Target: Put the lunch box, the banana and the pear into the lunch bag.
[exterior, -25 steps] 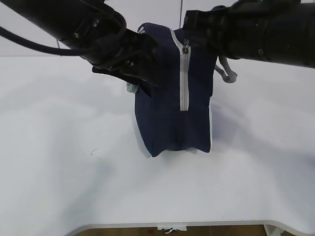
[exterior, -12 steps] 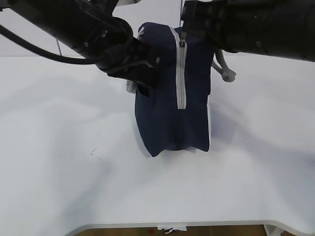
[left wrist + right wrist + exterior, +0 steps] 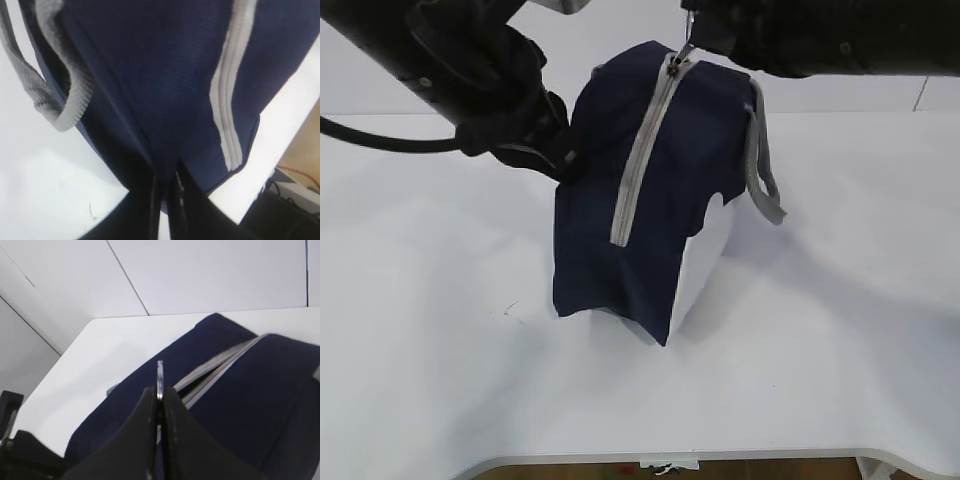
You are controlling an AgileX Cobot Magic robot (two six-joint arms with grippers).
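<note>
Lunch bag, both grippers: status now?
Left gripper shut on lunch bag fabric. Right gripper shut on ring pull. Zipper partly closed. Nothing obstructing.

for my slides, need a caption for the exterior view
Both grippers hold the partly closed lunch bag on the white table, the right gripper pinching its zipper pull.

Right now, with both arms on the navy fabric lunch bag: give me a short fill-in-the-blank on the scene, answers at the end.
1. The navy-blue fabric lunch bag has its grey zipper only partly ____.
2. The right gripper is shut on the zipper's metal ring ____.
3. The left gripper pinches the bag's navy ____.
4. The grey webbing handle hangs on the bag's ____ side in the exterior view.

Missing words: closed; pull; fabric; right
</note>
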